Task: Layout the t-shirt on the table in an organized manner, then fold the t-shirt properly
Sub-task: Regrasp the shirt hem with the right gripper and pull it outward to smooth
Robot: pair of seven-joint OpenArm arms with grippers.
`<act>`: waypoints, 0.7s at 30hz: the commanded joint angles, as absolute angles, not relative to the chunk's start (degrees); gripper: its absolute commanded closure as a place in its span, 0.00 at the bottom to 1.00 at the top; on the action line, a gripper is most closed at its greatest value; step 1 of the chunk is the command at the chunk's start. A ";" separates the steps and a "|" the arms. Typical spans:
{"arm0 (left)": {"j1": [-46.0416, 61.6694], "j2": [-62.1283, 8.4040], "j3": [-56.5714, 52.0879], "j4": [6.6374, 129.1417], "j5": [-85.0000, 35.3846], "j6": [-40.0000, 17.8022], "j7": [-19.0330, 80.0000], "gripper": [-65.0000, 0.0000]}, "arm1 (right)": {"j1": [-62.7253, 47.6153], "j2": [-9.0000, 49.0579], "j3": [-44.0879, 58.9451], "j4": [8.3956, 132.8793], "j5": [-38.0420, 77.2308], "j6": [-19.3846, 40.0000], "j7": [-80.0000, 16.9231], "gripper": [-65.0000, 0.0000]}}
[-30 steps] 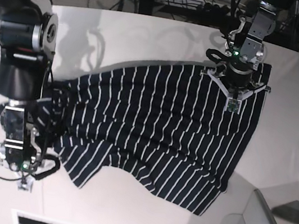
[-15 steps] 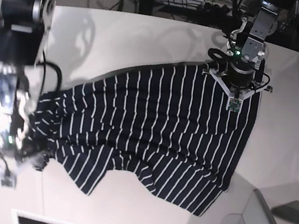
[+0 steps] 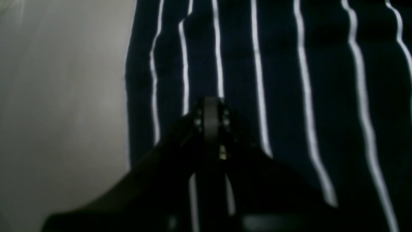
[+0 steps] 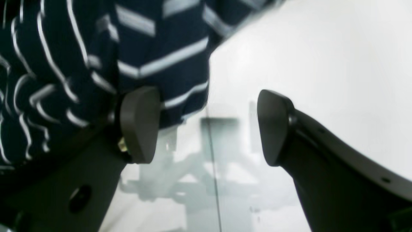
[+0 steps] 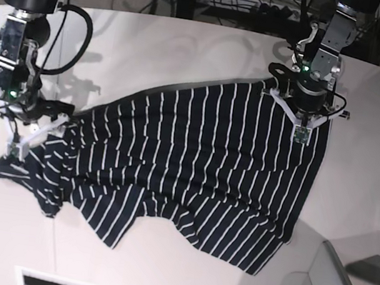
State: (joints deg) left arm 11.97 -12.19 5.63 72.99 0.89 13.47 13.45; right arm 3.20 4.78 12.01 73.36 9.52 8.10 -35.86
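Navy striped t-shirt (image 5: 193, 165) spread crooked across desk (image 5: 190, 48), long axis slanting between both arms. Left gripper (image 5: 303, 113) clenched at far corner. Right gripper (image 4: 206, 125) fingers released, bunched sleeve just beside one pad; nearer arm for regrasp.

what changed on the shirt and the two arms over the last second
The right hand let go of the t-shirt: it was shut low on that end, now it stands open over the table, further up in the base view. That end was dragged outward and lies bunched. The left hand stayed shut at the opposite edge; the shirt's body there barely moved.
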 commanded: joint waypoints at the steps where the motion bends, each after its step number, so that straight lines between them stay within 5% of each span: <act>1: 12.18 -12.70 5.41 73.89 1.19 14.11 12.35 1.00 | 4.97 5.76 12.00 73.19 11.12 8.22 -33.27 0.34; 6: 12.79 -12.79 5.32 73.54 1.19 14.11 12.35 1.00 | 6.02 7.52 11.91 68.88 15.16 8.22 -32.48 0.50; 15: 13.14 -12.70 -1.71 73.63 1.27 13.85 12.26 1.00 | 6.37 6.99 12.00 66.77 16.31 14.90 -34.42 0.56; 19: 13.76 -12.79 -2.95 73.80 1.27 13.85 12.26 1.00 | 6.46 6.99 12.00 66.86 16.40 14.90 -34.51 0.94; 21: 13.76 -12.79 -2.95 73.89 1.27 13.85 12.26 1.00 | 6.29 6.99 12.09 67.03 16.40 14.90 -34.59 0.98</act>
State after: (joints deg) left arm 14.02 -12.32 -2.72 72.90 0.86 13.50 13.32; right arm 5.19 6.42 11.90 65.93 15.97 14.61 -35.44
